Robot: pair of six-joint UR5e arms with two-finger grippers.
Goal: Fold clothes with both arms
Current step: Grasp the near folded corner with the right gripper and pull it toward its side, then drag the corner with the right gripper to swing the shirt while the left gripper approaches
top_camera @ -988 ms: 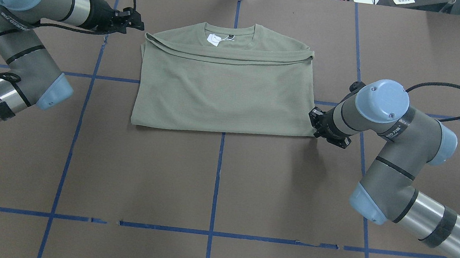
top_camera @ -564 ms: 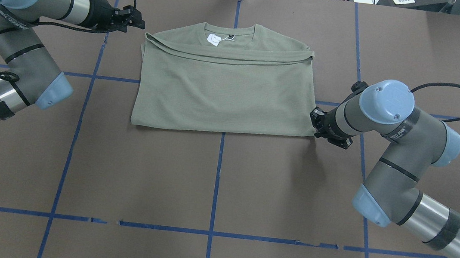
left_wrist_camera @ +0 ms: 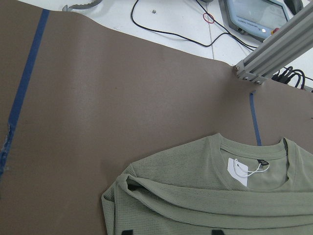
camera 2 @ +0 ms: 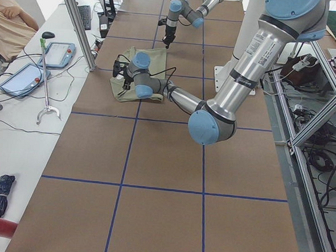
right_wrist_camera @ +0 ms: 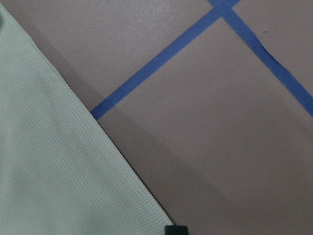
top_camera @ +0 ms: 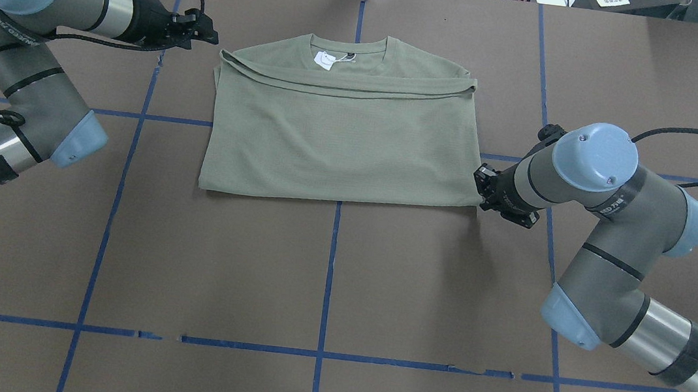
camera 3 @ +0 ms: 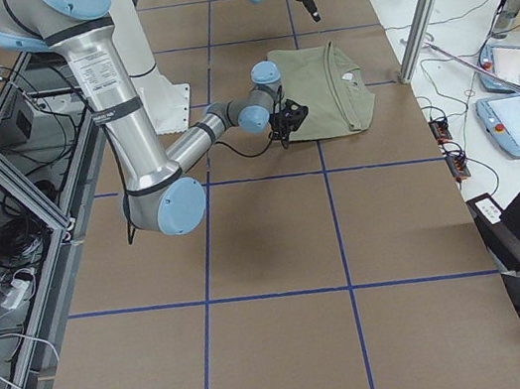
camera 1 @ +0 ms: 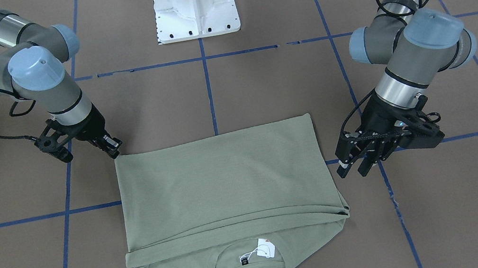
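Shirt (top_camera: pixel 342 142) folded flat mid-table (top_camera: pixel 249 263), collar toward the far edge. Left gripper (camera 1: pixel 352 169) off the far left corner, jaws open, clear of cloth. Right gripper (camera 1: pixel 115 150) jaws closed, tips at the near right hem corner.

Worktable (top_camera: pixel 340 274), brown covering, marked into squares by blue tape lines (top_camera: pixel 328 286).
Lying flat on it, toward the operators' edge: one sage-green knit shirt (top_camera: pixel 342 142), folded to a rectangle, ribbed collar outward, white hang tag (top_camera: pixel 324 60) at the neck. A white pedestal base (camera 1: pixel 194 2) stands at the robot's edge, well apart from it.
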